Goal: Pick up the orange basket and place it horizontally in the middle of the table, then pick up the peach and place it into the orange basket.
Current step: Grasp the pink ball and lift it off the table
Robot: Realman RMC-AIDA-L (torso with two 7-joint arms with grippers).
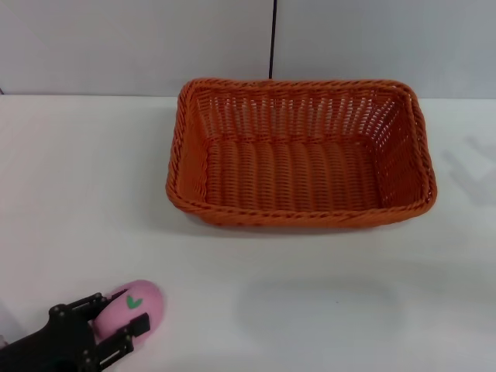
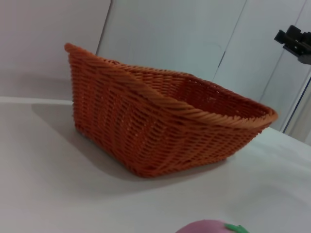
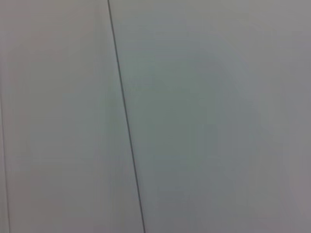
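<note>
Gripping: left hand, near left corner of the tabletop, its fingers pinching the peach.
Basket: orange basket sits upright, long side across, toward the far middle, well apart from the peach.
Right hand: raised above the table.

Bare table lies open between the peach and the orange basket.
</note>
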